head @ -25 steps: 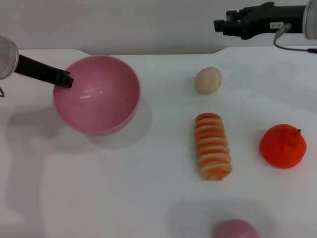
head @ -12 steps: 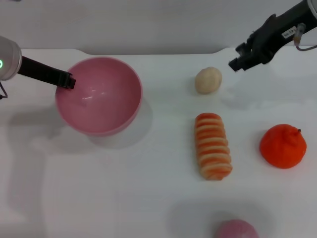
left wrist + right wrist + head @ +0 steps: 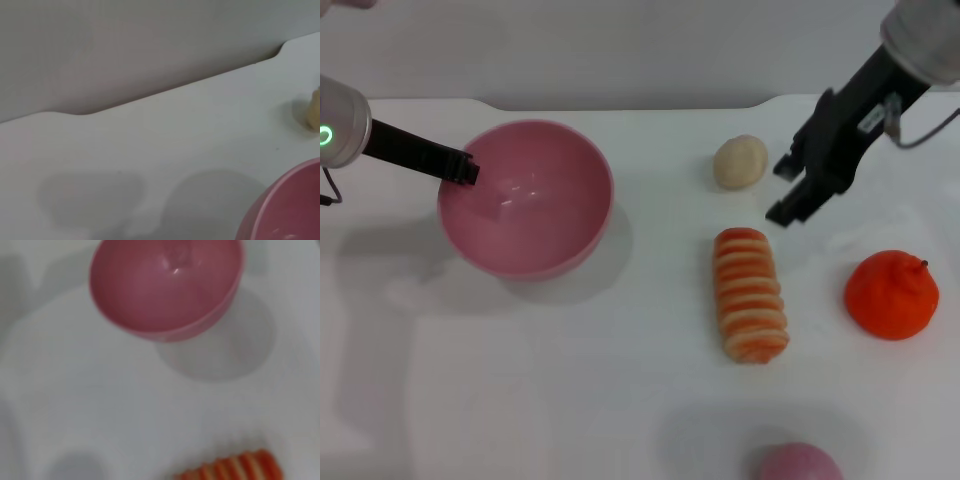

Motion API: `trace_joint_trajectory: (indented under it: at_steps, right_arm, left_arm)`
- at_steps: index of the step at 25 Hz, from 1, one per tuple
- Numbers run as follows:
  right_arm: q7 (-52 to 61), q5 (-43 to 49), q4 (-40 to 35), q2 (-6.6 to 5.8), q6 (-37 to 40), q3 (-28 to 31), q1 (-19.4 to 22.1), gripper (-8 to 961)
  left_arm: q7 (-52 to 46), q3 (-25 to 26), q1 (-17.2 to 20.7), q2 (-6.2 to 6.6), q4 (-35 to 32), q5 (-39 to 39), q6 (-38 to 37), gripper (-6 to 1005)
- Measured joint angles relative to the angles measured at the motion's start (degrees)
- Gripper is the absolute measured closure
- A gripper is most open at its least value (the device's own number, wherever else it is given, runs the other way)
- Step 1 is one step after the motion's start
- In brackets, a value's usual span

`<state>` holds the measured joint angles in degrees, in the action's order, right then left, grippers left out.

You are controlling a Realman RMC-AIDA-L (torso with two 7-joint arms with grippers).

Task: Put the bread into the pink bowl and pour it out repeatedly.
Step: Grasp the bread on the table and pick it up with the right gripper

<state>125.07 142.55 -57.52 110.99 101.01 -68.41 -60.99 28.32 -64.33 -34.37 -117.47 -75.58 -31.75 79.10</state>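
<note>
Striped bread [image 3: 750,295] looks light and soft, best pinched across its middle by the spread right gripper [image 3: 787,190], while the left gripper [image 3: 470,172] pinches the pink bowl [image 3: 526,197].

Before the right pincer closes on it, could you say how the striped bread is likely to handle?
The bread lies flat and apart from the bun, so it probably won't roll away. Its ridged top may give the open right pincer some purchase. It looks like a light, stiff toy, though that's uncertain.

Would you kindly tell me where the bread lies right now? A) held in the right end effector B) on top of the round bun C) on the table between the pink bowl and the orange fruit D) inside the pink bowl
C: the bread lies flat on the table, with the pink bowl on one side and the orange fruit on the other; the right end effector hovers above it, empty.
</note>
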Motion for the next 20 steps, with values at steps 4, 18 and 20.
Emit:
trace_joint_trajectory:
  at_steps: [4,18,20]
  right_arm:
    - [-0.30,2.48,3.30,1.69,-0.53,-0.90,-0.94,375]
    - [-2.46,10.52,5.17,7.35,-9.02,-1.07,1.64,237]
    - [-2.61,10.38,6.34,7.50,-10.63,-1.07,1.99,237]
  left_arm:
    - [0.00,-0.16,0.28,-0.11,0.00,-0.29,0.05,953]
    - [-0.02,-0.41,0.60,-0.36,0.00,-0.51,0.70,953]
    - [-0.22,-0.84,0.62,-0.40,0.00,-0.64,0.84,953]
